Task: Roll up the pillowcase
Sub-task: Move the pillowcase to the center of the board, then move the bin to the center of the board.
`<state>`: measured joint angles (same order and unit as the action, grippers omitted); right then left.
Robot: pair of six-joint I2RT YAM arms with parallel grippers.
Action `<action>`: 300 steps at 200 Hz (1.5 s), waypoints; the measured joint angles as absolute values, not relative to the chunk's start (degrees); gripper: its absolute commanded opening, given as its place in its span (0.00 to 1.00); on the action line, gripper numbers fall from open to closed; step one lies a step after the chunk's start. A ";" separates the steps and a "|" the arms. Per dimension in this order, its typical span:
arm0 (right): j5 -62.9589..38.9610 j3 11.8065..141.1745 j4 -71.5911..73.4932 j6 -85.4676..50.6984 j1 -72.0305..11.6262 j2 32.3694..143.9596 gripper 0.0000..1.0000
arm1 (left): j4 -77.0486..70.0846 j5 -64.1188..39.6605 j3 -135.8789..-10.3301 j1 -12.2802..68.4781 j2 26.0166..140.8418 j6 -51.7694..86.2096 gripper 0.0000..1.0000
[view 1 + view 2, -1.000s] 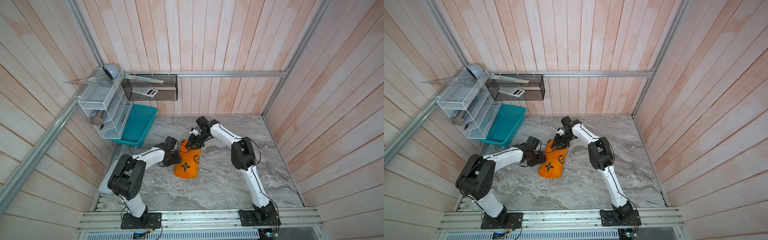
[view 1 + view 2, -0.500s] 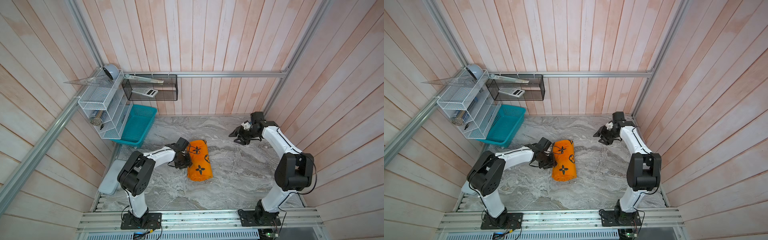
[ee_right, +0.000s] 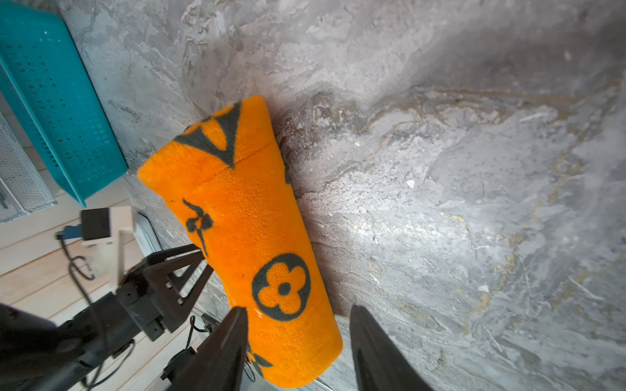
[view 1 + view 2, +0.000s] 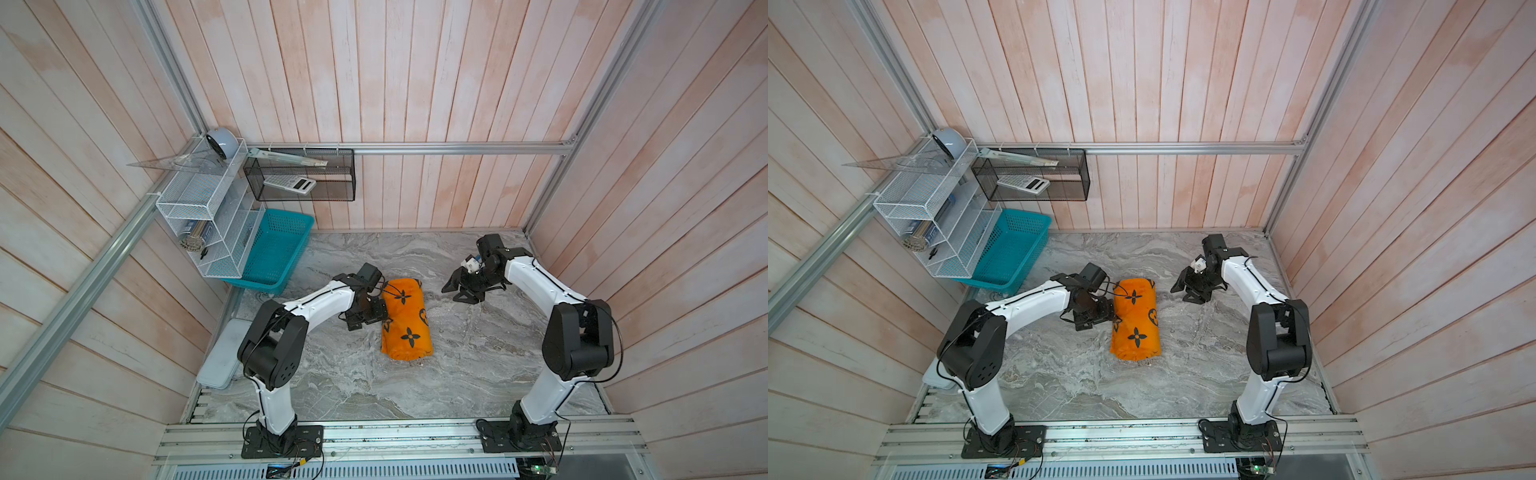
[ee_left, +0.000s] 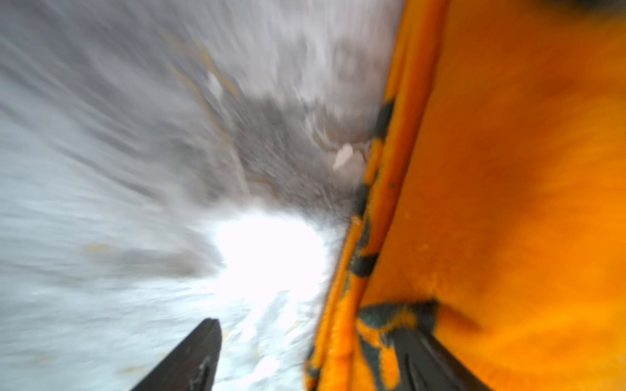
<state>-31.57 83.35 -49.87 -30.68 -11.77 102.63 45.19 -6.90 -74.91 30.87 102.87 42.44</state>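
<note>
orange pillowcase (image 4: 406, 322) rolled | black mesh bin (image 4: 338, 183) (wall-hung): calculator (image 4: 289, 183)

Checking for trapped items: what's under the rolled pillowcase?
The rolled pillowcase lies on the marble tabletop, which shows beside it. Anything directly beneath is covered by the roll itself.

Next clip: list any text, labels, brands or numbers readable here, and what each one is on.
No text can be read in any view.
calculator: keys and face too small to read.
pillowcase: only black flower and circle motifs, no letters.
</note>
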 measured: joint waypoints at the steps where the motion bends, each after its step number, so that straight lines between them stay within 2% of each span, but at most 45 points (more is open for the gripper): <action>1: -31.53 83.55 -49.91 -30.59 -11.88 102.72 0.54 | 45.52 -6.44 -75.13 30.70 102.48 42.19 0.91; 47: -30.79 94.24 -53.15 -26.41 -20.88 110.80 0.53 | 54.33 8.43 -88.75 24.73 96.95 37.34 0.92; 84: -32.67 95.55 -55.44 -25.21 -24.49 116.36 0.53 | 59.70 25.80 -104.68 16.84 107.72 29.12 0.93; 111: -33.32 98.50 -57.12 -24.53 -24.47 118.89 0.53 | 59.57 34.79 -106.24 14.24 113.30 22.46 0.94; 159: -34.15 100.55 -58.59 -22.87 -24.47 119.11 0.53 | 56.49 38.33 -104.12 12.21 114.06 13.32 0.96; 221: -34.59 102.28 -60.47 -21.34 -24.45 121.80 0.51 | 52.90 31.90 -103.48 6.31 118.30 7.11 0.91; 238: -34.59 102.54 -60.84 -21.23 -24.34 121.99 0.50 | 52.56 30.57 -103.35 5.52 119.79 6.11 0.86; 255: -34.59 102.63 -61.25 -21.10 -24.21 122.04 0.47 | 52.45 29.28 -103.35 5.39 121.64 5.32 0.75; 262: -34.59 102.63 -61.39 -21.08 -24.16 122.06 0.46 | 52.45 28.73 -103.37 5.39 122.45 5.10 0.66; 274: -34.59 102.63 -61.52 -21.06 -24.16 122.06 0.45 | 52.47 28.71 -103.42 5.39 123.52 4.19 0.41; 289: -34.59 102.63 -61.60 -20.95 -24.05 122.06 0.44 | 52.53 27.99 -103.44 5.26 124.57 4.16 0.15; 300: -34.59 102.63 -61.60 -20.93 -23.97 122.06 0.44 | 52.82 27.81 -103.68 5.30 125.01 1.10 0.08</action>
